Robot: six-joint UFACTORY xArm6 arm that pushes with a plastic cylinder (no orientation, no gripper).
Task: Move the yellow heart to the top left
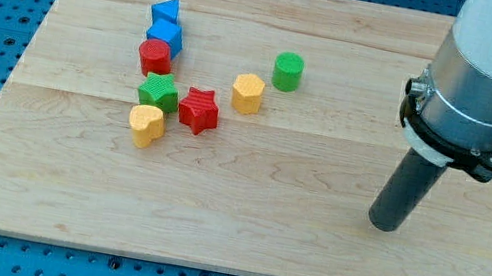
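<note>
The yellow heart (145,124) lies on the wooden board (240,228) left of centre, just below a green star-like block (160,92) and left of a red star (198,110). My tip (383,224) rests on the board far to the view's right of the heart, well apart from every block. The rod rises from it into the arm's grey and white body at the view's top right.
Above the green block stand a red cylinder (154,57) and two blue blocks (165,37) (165,12) in a column. A yellow hexagon-like block (248,93) and a green cylinder (287,70) sit near the centre. Blue pegboard surrounds the board.
</note>
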